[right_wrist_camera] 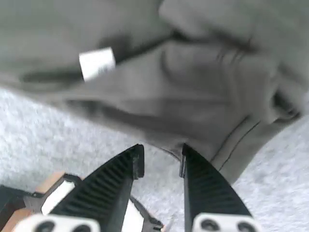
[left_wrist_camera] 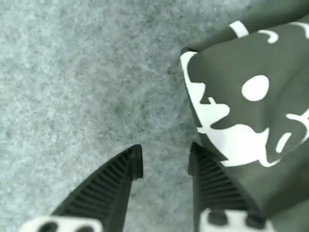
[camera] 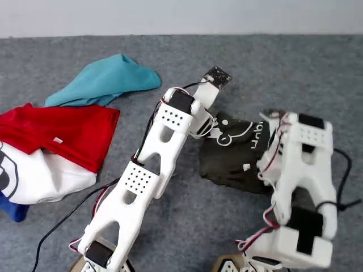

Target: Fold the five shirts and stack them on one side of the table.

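A black shirt (camera: 232,156) with a white print lies crumpled in the middle of the grey carpeted table, between the two arms. My left gripper (left_wrist_camera: 164,164) is open just above the carpet at the shirt's printed corner (left_wrist_camera: 251,96); one finger (left_wrist_camera: 207,179) lies along the fabric edge and the other (left_wrist_camera: 120,179) is over bare carpet. My right gripper (right_wrist_camera: 161,157) is open at the other side, its tips right at a rumpled hem of the black shirt (right_wrist_camera: 193,96), near a white tag (right_wrist_camera: 96,63). Nothing is held.
At the left lie a teal shirt (camera: 108,79), a red shirt (camera: 62,130), a white shirt (camera: 39,175) and a blue shirt (camera: 14,209) peeking from under it, partly overlapping. The left arm (camera: 164,147) crosses the table's middle. Cables trail near the front.
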